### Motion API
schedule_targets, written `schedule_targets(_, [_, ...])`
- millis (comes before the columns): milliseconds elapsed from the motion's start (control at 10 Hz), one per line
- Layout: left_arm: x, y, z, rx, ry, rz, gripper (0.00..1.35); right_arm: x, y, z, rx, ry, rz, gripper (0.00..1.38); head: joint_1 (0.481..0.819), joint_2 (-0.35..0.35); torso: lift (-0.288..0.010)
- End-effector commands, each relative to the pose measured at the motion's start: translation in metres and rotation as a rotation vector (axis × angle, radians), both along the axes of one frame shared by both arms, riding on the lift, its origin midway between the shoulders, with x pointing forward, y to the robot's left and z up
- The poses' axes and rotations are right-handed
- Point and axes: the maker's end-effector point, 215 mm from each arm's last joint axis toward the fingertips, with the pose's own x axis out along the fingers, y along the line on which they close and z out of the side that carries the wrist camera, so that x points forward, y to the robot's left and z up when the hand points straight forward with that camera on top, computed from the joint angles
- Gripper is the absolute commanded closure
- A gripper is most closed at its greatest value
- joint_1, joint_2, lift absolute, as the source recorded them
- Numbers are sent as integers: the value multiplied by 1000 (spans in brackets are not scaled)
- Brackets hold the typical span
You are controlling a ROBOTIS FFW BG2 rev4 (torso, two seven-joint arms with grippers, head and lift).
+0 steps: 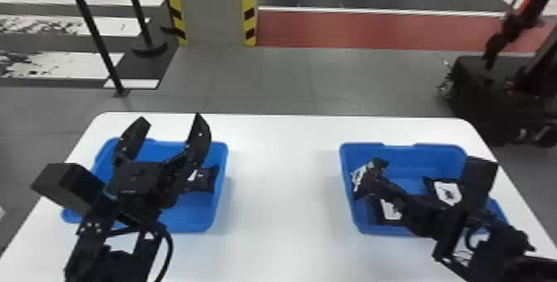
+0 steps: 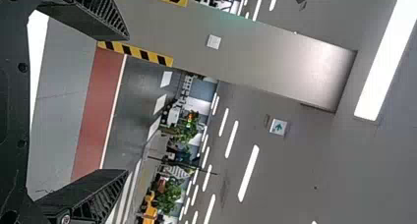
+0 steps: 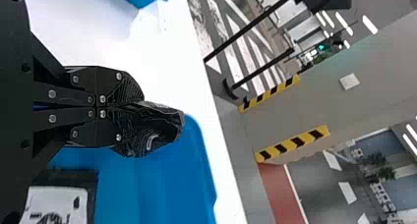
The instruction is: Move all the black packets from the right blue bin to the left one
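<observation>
Head view: right bin (image 1: 402, 148) on the white worktop (image 1: 286, 202). Right jaws (image 1: 375, 173) at its side nearest the left bin (image 1: 219, 202), pinching a black packet (image 1: 357, 176) with white print. Inside the right bin, two more: a white-labelled packet (image 1: 447, 192) toward its right wall, another packet (image 1: 389, 210) toward its near wall, both partly behind the right arm. A broad strip of worktop runs between right bin and left bin. The latter, left of the right bin, holds a dark packet (image 1: 203, 179) with a pale patch. Left jaws (image 1: 170, 123) spread above it, well apart from the right bin.

Left wrist view: jaws (image 2: 123, 103) wide, a gap between the two ribbed fingers.

Right wrist view: jaws (image 3: 140, 106) pressed onto the pinched packet, which is glossy, creased and bunched, overlapping the right bin's rim in this view; clearance cannot be judged. White-labelled packet lies flatter inside the right bin.
</observation>
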Motion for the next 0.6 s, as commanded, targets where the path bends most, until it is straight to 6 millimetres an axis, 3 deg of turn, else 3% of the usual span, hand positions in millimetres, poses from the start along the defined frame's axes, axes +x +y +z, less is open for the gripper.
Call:
schedule_targets(0, [0,0,1,-8,-3,0,55,-6,8,41,-21,-75,26,1187,695,17,-110])
schedule_targets(300, [1,-4,1,-11,-1,-8,55,-9,23,104,-9,-195,57,1187,695,29,-110])
schedule_targets(500, [2,-4,-2,-40,14,-14,55,7,50,111,178,-209,171,1187,695,52,-110])
